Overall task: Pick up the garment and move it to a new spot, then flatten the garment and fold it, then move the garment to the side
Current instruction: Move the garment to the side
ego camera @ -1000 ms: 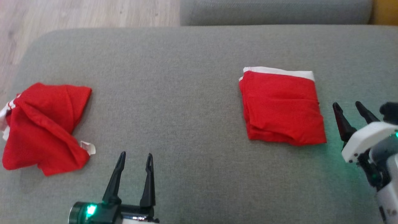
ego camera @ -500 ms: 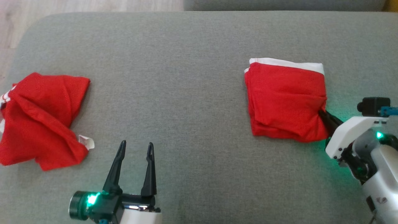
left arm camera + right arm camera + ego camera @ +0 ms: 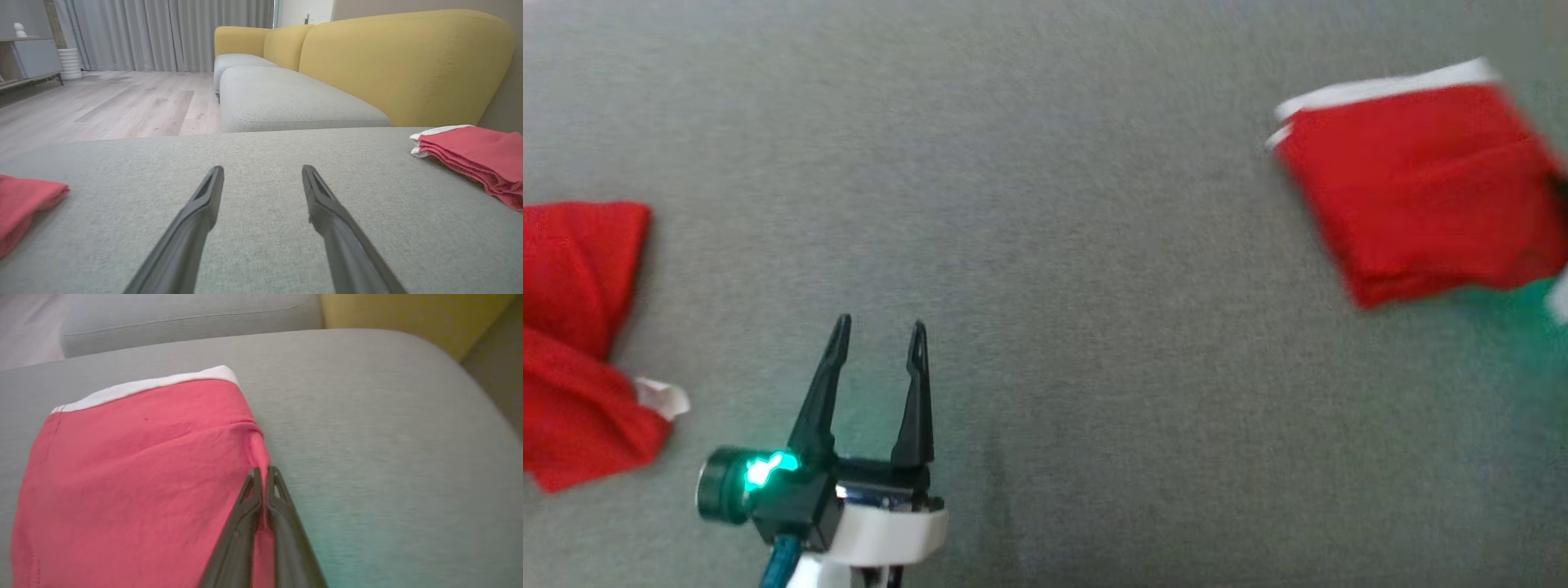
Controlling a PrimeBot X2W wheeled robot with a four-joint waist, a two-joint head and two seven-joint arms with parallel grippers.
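Right fingers [image 3: 241, 531] clenched tight on a thin ridge of red cloth at the near right edge of the folded garment [image 3: 135, 457]; cloth puckers up between the tips. Cannot tell how many layers are in the pinch. Garment lies flat on the grey cushion [image 3: 367, 416], white band on its far side, toward the cushion's right end. Main risk, as I judge it: the grip holds only the top layer or two, so a pull sideways peels the stack open and undoes the fold. Second risk: the pinch is small and close to the hem, so the cloth may slide out under drag against the rough upholstery. Third: the rounded cushion end is near, and a long carry that way could drop the garment over it. Left fingers [image 3: 192, 220] spread and empty, over bare cushion well apart from both cloths, so no support for the far side. Crumpled red garment [image 3: 580, 343] lies at far left, untouched.
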